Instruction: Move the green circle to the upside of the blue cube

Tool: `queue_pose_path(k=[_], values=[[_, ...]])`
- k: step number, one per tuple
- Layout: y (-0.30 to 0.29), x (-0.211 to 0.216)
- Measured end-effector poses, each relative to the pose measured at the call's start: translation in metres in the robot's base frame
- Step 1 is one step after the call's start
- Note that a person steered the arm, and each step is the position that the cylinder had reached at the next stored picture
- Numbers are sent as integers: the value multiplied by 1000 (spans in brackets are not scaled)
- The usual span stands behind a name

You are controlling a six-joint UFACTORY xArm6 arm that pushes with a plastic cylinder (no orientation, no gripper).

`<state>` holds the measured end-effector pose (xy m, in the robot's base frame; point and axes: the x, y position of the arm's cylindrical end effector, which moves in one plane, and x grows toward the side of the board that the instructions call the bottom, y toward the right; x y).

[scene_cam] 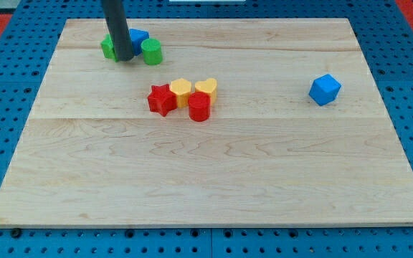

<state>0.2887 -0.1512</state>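
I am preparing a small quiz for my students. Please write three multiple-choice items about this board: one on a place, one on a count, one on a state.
1. Where is the blue cube?
A. the view's right
B. the view's bottom left
C. among the red blocks

2. How many yellow blocks are there?
A. none
B. two
C. four

3. What is the green circle touching?
A. the blue cube
B. the red star
C. neither

Answers:
1 A: it sits alone toward the board's right edge.
2 B: two yellow blocks lie behind the red star and red cylinder.
3 C: it stands at the view's top left, just right of my tip.
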Motion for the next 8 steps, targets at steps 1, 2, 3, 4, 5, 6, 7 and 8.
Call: queue_pose_path(k=[1, 2, 3, 4, 5, 6, 7, 8], values=[[9, -18], [52, 0], [65, 29], [109, 41], [158, 41], [185, 35], [215, 34], [260, 43]])
